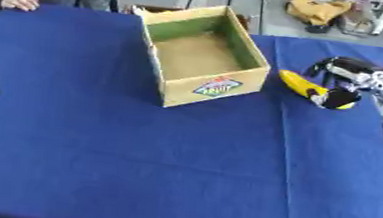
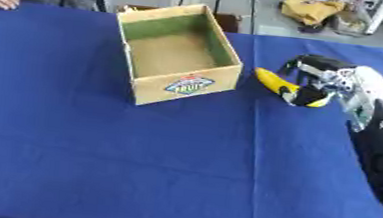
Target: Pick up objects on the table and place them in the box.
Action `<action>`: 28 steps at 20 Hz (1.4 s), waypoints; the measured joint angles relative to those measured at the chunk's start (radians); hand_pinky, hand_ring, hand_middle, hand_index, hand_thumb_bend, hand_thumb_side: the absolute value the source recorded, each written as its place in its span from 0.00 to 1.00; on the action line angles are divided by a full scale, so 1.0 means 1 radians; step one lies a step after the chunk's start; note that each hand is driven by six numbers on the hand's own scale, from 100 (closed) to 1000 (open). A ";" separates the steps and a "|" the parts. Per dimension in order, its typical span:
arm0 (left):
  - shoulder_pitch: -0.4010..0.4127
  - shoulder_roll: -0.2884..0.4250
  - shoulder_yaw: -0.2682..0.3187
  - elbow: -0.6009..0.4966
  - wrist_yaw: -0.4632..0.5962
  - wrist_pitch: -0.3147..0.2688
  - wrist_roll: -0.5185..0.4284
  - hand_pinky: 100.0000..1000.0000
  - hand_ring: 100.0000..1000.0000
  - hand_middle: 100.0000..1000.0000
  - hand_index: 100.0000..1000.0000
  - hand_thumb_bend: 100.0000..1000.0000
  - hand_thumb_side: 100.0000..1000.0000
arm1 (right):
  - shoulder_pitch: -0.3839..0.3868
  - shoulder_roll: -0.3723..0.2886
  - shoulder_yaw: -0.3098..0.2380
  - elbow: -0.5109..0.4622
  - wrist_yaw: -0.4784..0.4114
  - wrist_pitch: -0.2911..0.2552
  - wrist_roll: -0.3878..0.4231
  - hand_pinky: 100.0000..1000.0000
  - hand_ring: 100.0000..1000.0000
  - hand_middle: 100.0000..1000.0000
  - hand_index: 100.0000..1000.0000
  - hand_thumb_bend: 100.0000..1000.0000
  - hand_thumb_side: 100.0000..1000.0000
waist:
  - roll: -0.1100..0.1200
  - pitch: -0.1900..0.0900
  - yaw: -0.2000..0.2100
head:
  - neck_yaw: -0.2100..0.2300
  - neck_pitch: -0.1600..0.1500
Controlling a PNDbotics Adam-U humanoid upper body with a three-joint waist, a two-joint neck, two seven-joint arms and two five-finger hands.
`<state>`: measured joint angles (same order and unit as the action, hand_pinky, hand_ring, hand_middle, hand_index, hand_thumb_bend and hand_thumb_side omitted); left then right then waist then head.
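blue tablecloth (image 1: 180, 170) | open cardboard box (image 1: 204, 57) upright | right hand (image 2: 325, 76) fingers curled round banana (image 2: 277, 82) beside box

Light is even and fairly bright, diffuse, with no glare on the blue tablecloth (image 1: 180, 170). The cardboard box (image 1: 202, 57), left of the right hand (image 2: 321, 76), throws only a faint soft shadow at its near base, and its inner walls are slightly shaded. Both views are soft all over, edges smeared. The right hand and the yellow object (image 2: 278, 84) at its fingers look blurred. Beyond the hand, the floor is paler and hazier.
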<state>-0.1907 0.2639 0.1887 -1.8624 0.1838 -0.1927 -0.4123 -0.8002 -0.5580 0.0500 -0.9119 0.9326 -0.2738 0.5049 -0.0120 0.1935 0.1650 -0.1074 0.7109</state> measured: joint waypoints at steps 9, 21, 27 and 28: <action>0.005 0.000 0.000 0.000 0.000 -0.001 -0.001 0.50 0.41 0.48 0.64 0.13 1.00 | 0.001 0.006 -0.001 0.018 0.025 0.011 -0.015 0.51 0.64 0.76 0.85 0.00 0.24 | 0.004 0.000 -0.001 | -0.001 0.000; 0.006 0.000 0.000 0.000 0.000 -0.001 -0.001 0.50 0.41 0.48 0.64 0.13 1.00 | 0.004 0.010 -0.006 0.043 0.044 0.020 -0.029 0.51 0.63 0.76 0.86 0.00 0.31 | 0.007 0.000 -0.001 | -0.005 0.000; 0.006 -0.001 0.000 0.000 0.000 -0.001 -0.003 0.50 0.41 0.48 0.64 0.13 1.00 | 0.006 0.016 -0.006 0.048 0.059 0.019 -0.030 0.51 0.63 0.75 0.86 0.00 0.34 | 0.007 0.000 -0.001 | -0.007 0.000; 0.006 -0.001 0.000 0.000 0.000 -0.001 -0.003 0.50 0.41 0.48 0.64 0.13 1.00 | 0.006 0.016 -0.006 0.048 0.062 0.019 -0.030 0.51 0.63 0.75 0.86 0.00 0.34 | 0.007 0.000 -0.001 | -0.007 0.000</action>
<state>-0.1850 0.2632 0.1887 -1.8623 0.1838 -0.1940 -0.4156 -0.7941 -0.5415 0.0438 -0.8638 0.9951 -0.2548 0.4751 -0.0048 0.1936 0.1644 -0.1148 0.7112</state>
